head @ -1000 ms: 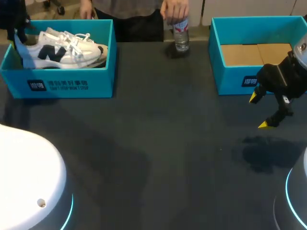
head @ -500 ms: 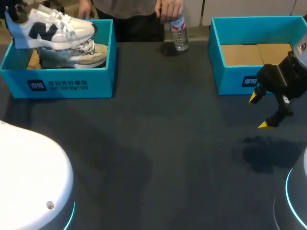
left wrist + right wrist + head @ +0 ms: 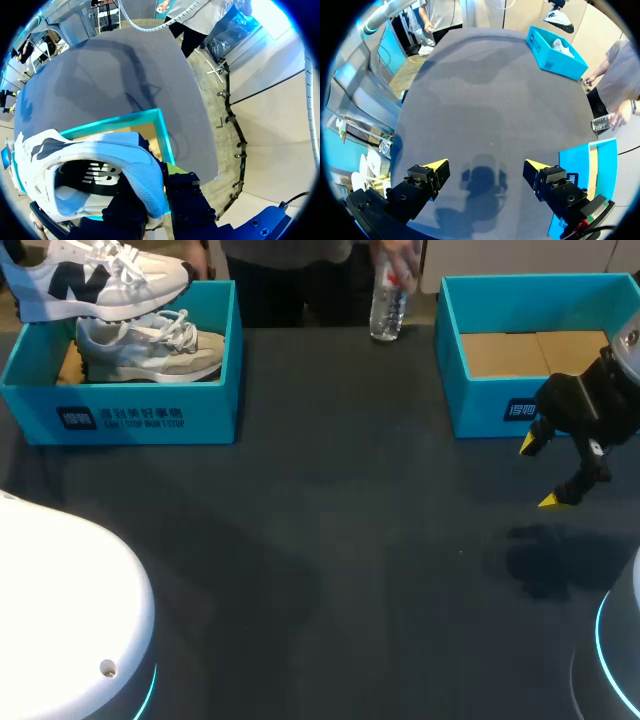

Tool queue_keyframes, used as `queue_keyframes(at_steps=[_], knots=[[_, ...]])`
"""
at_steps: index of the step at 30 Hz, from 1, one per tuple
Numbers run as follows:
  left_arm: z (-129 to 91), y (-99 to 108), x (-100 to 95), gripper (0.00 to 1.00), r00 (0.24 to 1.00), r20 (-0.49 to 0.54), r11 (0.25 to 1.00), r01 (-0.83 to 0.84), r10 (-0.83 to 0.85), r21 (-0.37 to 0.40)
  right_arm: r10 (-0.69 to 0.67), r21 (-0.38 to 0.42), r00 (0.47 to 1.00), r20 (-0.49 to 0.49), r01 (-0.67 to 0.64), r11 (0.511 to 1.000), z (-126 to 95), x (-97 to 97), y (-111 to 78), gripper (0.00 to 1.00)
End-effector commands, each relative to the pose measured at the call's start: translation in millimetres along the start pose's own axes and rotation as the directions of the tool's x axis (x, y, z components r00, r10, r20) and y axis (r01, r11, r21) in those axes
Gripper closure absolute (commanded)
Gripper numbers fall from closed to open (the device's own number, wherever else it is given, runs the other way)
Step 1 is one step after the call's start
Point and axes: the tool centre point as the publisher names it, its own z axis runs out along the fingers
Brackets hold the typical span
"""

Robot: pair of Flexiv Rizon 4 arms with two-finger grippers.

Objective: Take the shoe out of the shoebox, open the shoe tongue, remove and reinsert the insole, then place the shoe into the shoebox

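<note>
shoe (image 3: 100,278): aloft just above shoebox (image 3: 130,422), heel clamped in left gripper (image 3: 159,205). right gripper (image 3: 541,473): spread, empty, over table. risk: heel-only hold may let the toe sag, slip or snag the second shoe (image 3: 150,348).

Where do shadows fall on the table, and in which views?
Head view: the right tool casts a dark patch on the table beside it. Right wrist view: that shadow lies on the table between its open fingers. Left wrist view: arm shadows cross the table beyond the held shoe and shoebox.
</note>
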Motion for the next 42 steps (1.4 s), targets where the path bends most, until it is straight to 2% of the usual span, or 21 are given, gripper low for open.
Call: queue_keyframes(at_steps=[1,21,24,29,42], knots=[[-1,-2,0.3,1.0,1.0,0.0,1.0,-0.001,0.001,-0.004,0.001,0.002,1.0,0.001,-0.001,1.0,1,0.0,0.3,0.0],[-1,-2,0.3,1.0,1.0,0.0,1.0,-0.001,0.001,-0.004,0.001,0.002,1.0,0.001,-0.001,1.0,1,0.0,0.3,0.0],[-5,-9,-7.0,1.0,1.0,0.007,1.0,0.014,-0.014,0.001,0.001,0.002,1.0,0.001,-0.001,1.0,1,0.0,0.3,0.0],[-13,-35,-28.2,1.0,0.996,0.06,0.998,0.069,-0.068,-0.008,0.001,0.002,1.0,0.001,-0.001,1.0,1,0.0,0.3,0.0],[-24,-77,-85.9,1.0,0.987,0.061,0.988,0.152,-0.151,-0.003,0.001,0.002,1.0,0.001,-0.001,1.0,1,0.0,0.3,0.0]])
